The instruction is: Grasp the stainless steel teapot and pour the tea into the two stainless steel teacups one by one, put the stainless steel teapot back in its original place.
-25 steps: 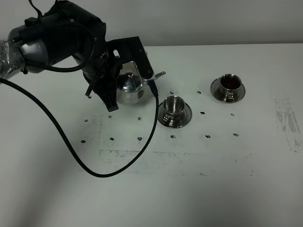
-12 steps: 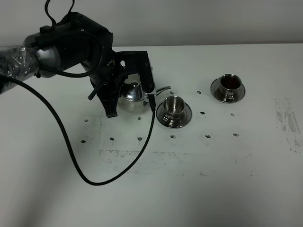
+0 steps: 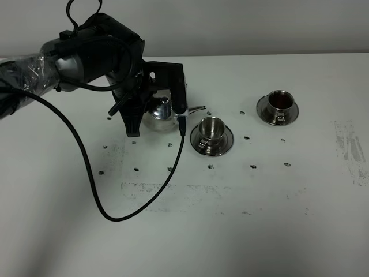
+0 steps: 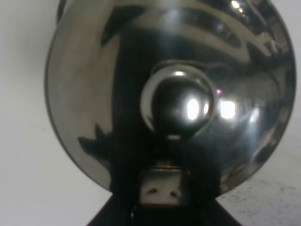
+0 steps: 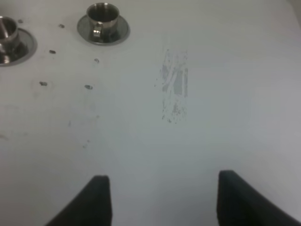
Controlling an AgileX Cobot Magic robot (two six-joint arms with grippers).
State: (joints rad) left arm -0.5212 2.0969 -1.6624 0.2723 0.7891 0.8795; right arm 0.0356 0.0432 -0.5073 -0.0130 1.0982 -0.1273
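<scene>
The left hand (image 3: 134, 130) is closed on the stainless steel teapot (image 3: 159, 112). In the left wrist view its fingers merge into one dark wedge at the bracket of the pot's handle, with the knobbed lid filling the rest of the picture. From the high camera, the pot sits just beside the fingers, on their right, tucked under the black camera mount on the arm's wrist. Its thin spout (image 3: 198, 108) points to the right, and the tip is just short of the nearer teacup (image 3: 210, 128). The pot looks slightly tilted. Whether its base touches the bench (image 3: 259, 219) or hangs just above it cannot be told, because the arm shades that spot. The nearer teacup stands on its saucer (image 3: 214, 147), and its inside looks steel-grey. The farther teacup (image 3: 281, 101) stands on its own saucer (image 3: 278, 119), well apart to the right and a little further back, and holds the reddish-brown tea (image 3: 281, 100). A black cable (image 3: 92, 179) loops from the left arm down over the bench and back up to the wrist. The right hand (image 5: 164, 202) appears only in its own wrist view. Its two dark fingers are spread wide over bare bench with nothing between them, near a grey scuff mark (image 5: 175, 84) and far from both cups.
</scene>
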